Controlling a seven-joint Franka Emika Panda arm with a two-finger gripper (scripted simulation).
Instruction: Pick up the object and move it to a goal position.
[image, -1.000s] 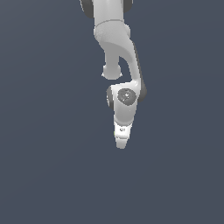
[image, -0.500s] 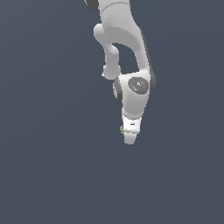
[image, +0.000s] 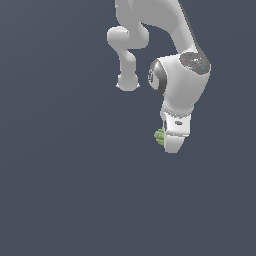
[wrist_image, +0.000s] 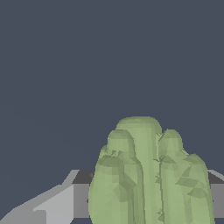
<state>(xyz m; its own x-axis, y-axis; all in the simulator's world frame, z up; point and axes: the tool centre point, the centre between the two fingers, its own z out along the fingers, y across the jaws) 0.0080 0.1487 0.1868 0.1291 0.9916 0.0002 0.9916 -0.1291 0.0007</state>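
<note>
The object (wrist_image: 146, 175) is a light-green, cactus-like cluster of round-topped columns and fills much of the wrist view, wedged between my grey fingers (wrist_image: 52, 203). In the exterior view only a green sliver of the object (image: 159, 136) shows beside the white hand. My gripper (image: 170, 144) hangs point-down from the arm, shut on the object, with its fingertips mostly hidden behind the hand's body.
The white arm (image: 150, 30) reaches down from the top of the exterior view. A plain dark grey surface (image: 60, 190) lies all around.
The arm has swung toward the exterior view's right and looms larger in the picture. The green object stays in the gripper throughout and shows a little more now.
</note>
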